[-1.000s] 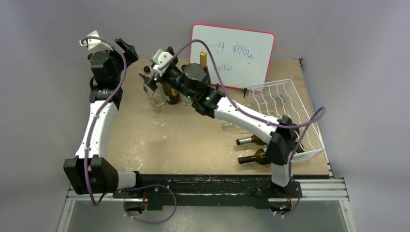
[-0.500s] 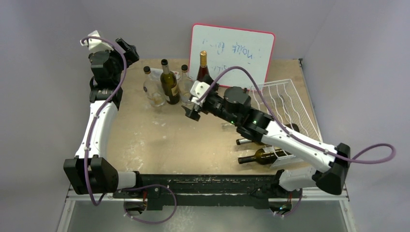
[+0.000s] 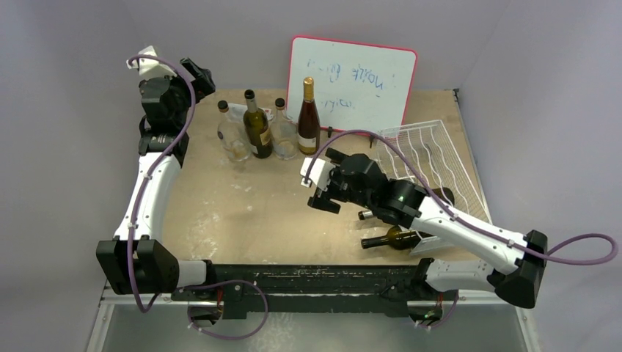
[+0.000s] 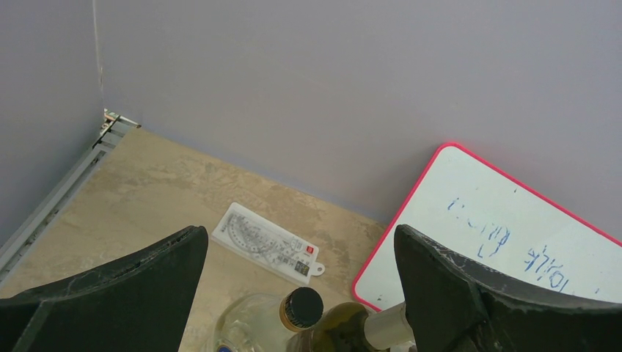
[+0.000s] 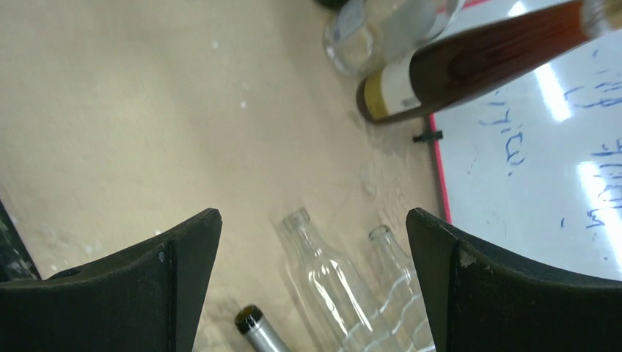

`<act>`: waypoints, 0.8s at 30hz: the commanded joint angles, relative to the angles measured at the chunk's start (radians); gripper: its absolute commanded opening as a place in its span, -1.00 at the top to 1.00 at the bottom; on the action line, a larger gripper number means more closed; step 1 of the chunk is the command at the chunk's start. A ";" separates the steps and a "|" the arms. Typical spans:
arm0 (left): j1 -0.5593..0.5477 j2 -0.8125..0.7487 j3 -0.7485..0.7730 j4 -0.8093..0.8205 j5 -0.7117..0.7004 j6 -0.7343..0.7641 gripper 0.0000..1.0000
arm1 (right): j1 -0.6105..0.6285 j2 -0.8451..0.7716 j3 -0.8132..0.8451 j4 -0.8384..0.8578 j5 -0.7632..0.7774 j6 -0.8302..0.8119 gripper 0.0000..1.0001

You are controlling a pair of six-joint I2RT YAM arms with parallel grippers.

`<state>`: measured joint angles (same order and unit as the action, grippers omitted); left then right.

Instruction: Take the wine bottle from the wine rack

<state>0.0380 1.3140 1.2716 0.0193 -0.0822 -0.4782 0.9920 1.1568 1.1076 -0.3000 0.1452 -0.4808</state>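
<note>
The white wire wine rack [image 3: 433, 154] sits tilted at the right of the table. Two dark wine bottles [image 3: 392, 237] lie on its near end, necks pointing left. In the right wrist view two clear bottles [image 5: 330, 282] lie side by side on the rack wires [image 5: 385, 319], with a dark foil-capped bottle neck [image 5: 255, 326] beside them. My right gripper [image 3: 325, 183] [image 5: 312, 220] is open and empty, above the table just left of those necks. My left gripper [image 3: 196, 77] [image 4: 299, 242] is open and empty, high at the back left.
Several bottles stand in a row at the back: a clear one [image 3: 233, 137], a dark green one [image 3: 257, 130], another clear one [image 3: 284, 133] and a brown one [image 3: 308, 117]. A red-framed whiteboard [image 3: 352, 81] leans on the back wall. A clear ruler [image 4: 268, 246] lies behind the bottles.
My right arm has swung back from the standing bottles toward the front right, to the necks of the bottles on the rack, with nothing in its gripper. The left arm barely moved.
</note>
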 commanded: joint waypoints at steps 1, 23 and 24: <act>-0.005 -0.020 0.036 0.045 0.002 0.009 -0.95 | -0.005 0.039 -0.032 -0.099 0.070 -0.081 -0.92; 0.000 -0.024 0.040 0.042 0.005 0.010 -0.96 | -0.176 0.499 -0.012 -0.135 0.126 -0.271 -0.43; 0.002 -0.023 0.040 0.043 0.006 0.009 -0.96 | -0.181 0.516 -0.006 -0.138 0.129 -0.275 -0.42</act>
<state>0.0372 1.3140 1.2716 0.0193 -0.0822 -0.4782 0.8333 1.6108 1.0618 -0.4072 0.2287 -0.7116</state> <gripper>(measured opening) 0.979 0.727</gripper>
